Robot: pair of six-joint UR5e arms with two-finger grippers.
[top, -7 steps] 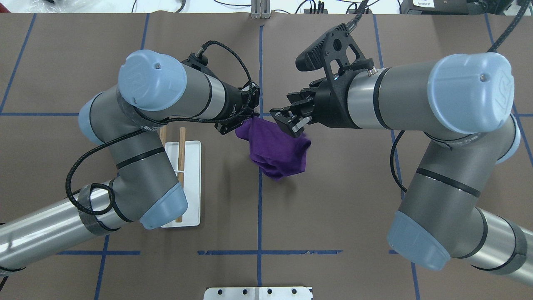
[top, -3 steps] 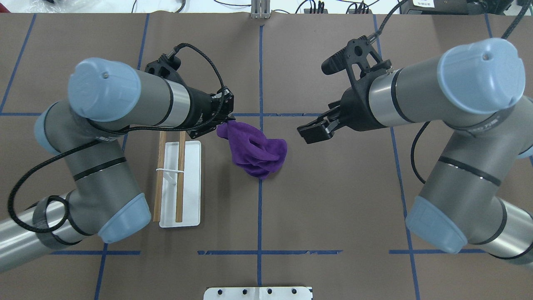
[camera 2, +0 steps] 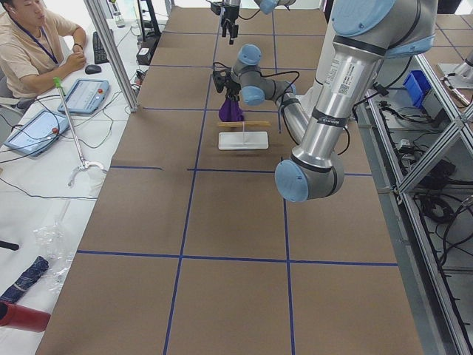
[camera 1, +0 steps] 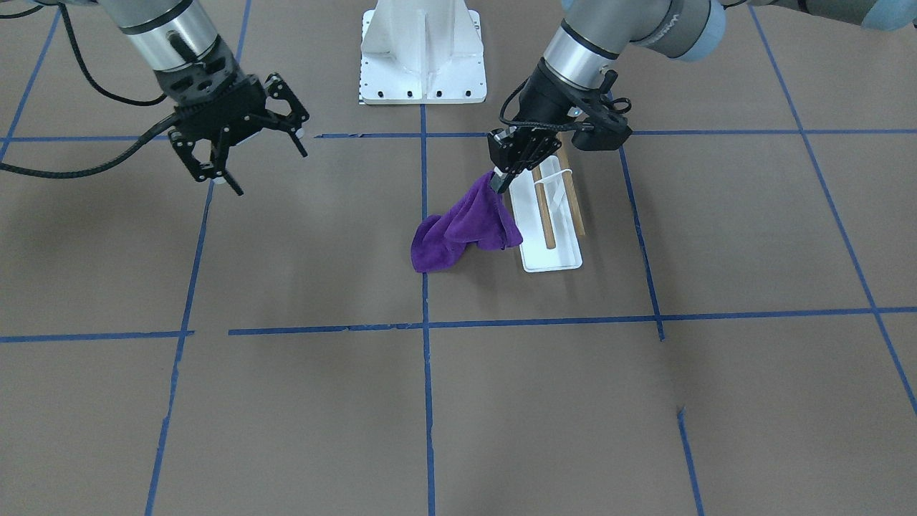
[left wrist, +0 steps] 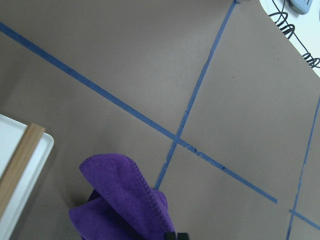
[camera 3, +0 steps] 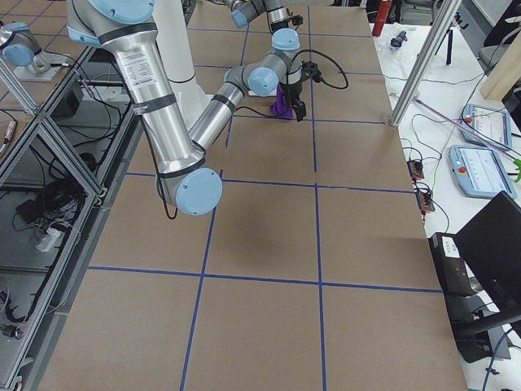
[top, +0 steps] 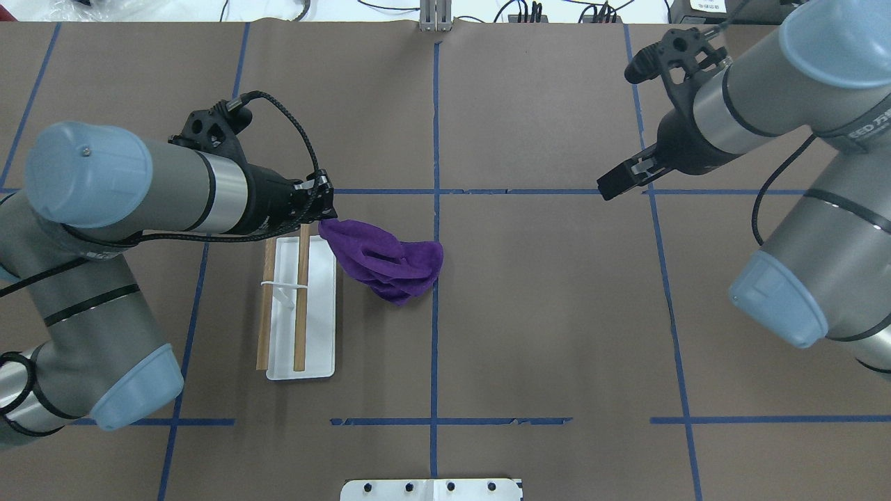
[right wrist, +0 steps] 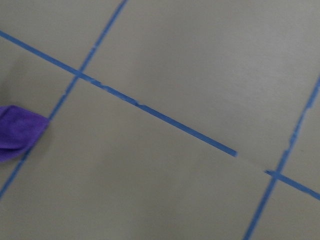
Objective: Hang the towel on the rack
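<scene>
The deep purple towel (top: 386, 261) hangs bunched from one corner, its lower end on the table just right of the rack. It also shows in the front view (camera 1: 462, 229) and both wrist views (left wrist: 125, 200) (right wrist: 17, 132). My left gripper (top: 324, 209) (camera 1: 499, 183) is shut on the towel's upper corner, above the far end of the rack. The rack is a white base (top: 321, 313) (camera 1: 555, 259) carrying two wooden rods (top: 301, 299) (camera 1: 543, 215). My right gripper (top: 616, 182) (camera 1: 271, 170) is open and empty, far to the right of the towel.
Blue tape lines cross the brown table cover. The robot's white mounting plate (top: 431, 489) (camera 1: 423, 64) is at the near edge. An operator (camera 2: 29, 44) sits beyond the table's far side with tablets and cables.
My left gripper has carried the towel's corner leftward to the rack's far end. My right gripper has left the towel and drawn back to the far right, open.
</scene>
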